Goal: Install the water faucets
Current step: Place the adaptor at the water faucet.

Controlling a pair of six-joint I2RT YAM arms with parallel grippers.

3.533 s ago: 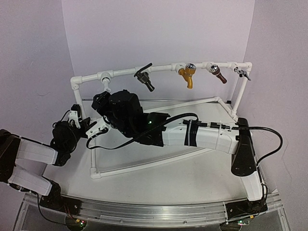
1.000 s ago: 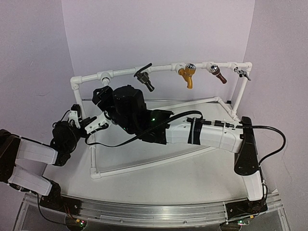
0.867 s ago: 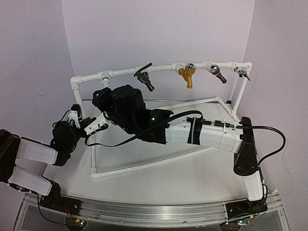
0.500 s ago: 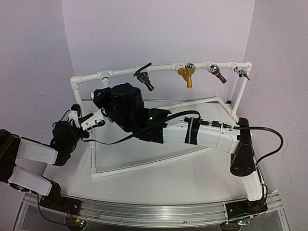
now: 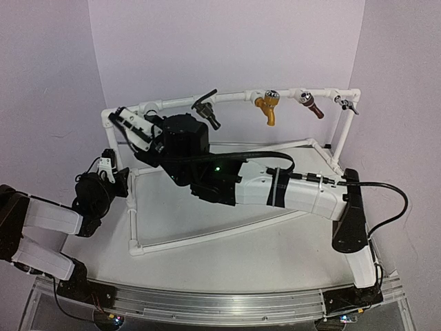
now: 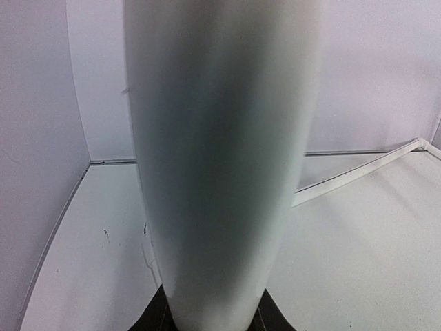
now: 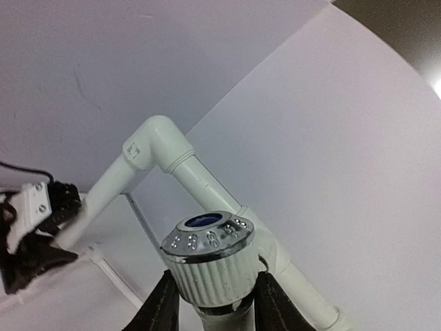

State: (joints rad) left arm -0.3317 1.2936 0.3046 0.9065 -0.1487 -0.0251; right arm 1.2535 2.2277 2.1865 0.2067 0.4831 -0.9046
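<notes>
The white faucet [image 7: 210, 262], ribbed with a chrome-rimmed round knob, sits between the black fingers of my right gripper [image 7: 213, 284], which is shut on it. In the top view, this gripper [image 5: 140, 132] holds the white faucet [image 5: 129, 123] up by the left end of the top pipe, close to a tee fitting [image 5: 149, 108]. The black faucet [image 5: 207, 110] with its thin lever hangs from the top pipe further right. My left gripper [image 5: 112, 172] is shut on the frame's left upright post [image 6: 220, 158], which fills the left wrist view.
A gold tap [image 5: 267, 108], a brown tap [image 5: 311, 105] and a small grey one [image 5: 348, 105] hang along the top pipe to the right. The white pipe frame's base [image 5: 207, 236] lies on the table. My right arm stretches across the frame. Walls stand close behind and at both sides.
My right gripper has risen to the white faucet at the left end of the top pipe and shut on it. The left arm has not moved.
</notes>
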